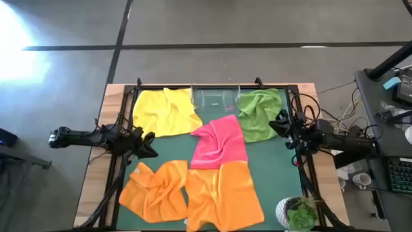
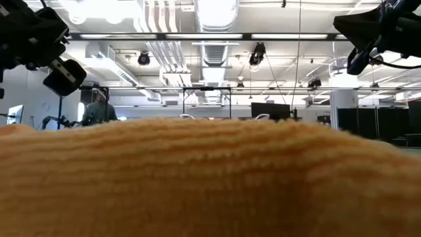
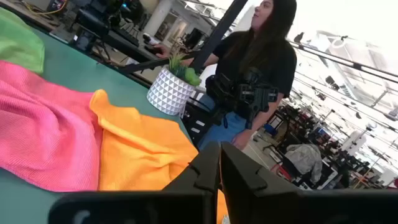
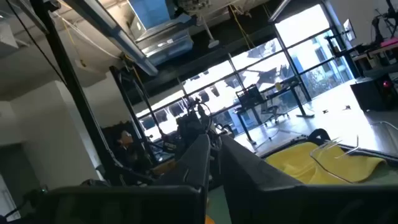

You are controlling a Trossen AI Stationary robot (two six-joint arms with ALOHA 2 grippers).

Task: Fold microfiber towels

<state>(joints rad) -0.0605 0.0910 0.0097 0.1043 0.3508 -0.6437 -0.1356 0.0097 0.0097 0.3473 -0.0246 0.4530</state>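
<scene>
Five soft, rumpled microfiber towels (image 1: 215, 143) lie on the green mat (image 1: 270, 167); ribbed orange pile fills the low view. Left gripper (image 1: 149, 144) and right gripper (image 1: 279, 124) are both closed, empty.

Yellow towel (image 1: 165, 111), pink towel (image 1: 221, 142), green towel (image 1: 260, 113).

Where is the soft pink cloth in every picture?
High view: pink microfiber towel lies mid-table, its near edge over an orange microfiber towel.
Low view: not in it; orange cloth fills the foreground.
Left wrist view: at the picture's left.
Right wrist view: not in it.
Shared landmark: the orange towel beside it.
</scene>
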